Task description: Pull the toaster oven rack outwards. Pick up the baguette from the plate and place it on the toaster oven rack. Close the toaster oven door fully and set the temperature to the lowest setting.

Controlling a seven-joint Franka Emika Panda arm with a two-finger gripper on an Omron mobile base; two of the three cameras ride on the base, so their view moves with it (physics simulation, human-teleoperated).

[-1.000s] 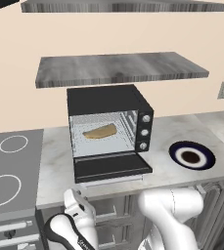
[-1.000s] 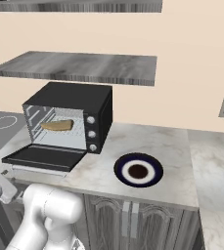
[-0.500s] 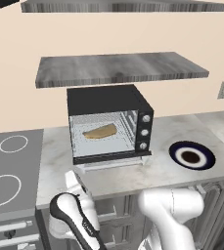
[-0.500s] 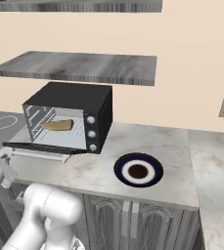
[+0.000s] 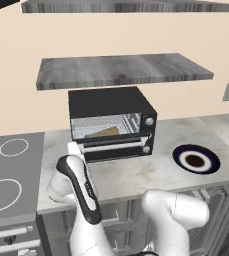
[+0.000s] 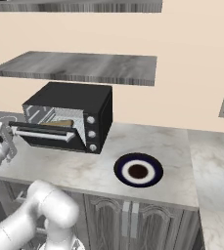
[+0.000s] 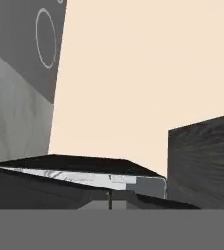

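The pincer (image 6: pixel 6 139) is seen shut, empty, at the left end of the toaster oven door (image 6: pixel 47 138), which is raised partway. The tan, flattish baguette (image 5: pixel 105 132) is already lying on the rack inside; the plate (image 5: pixel 196 159) is bare on the tabletop (image 5: pixel 136 175). Full closing and the temperature knob (image 5: pixel 149 121) are judged left.
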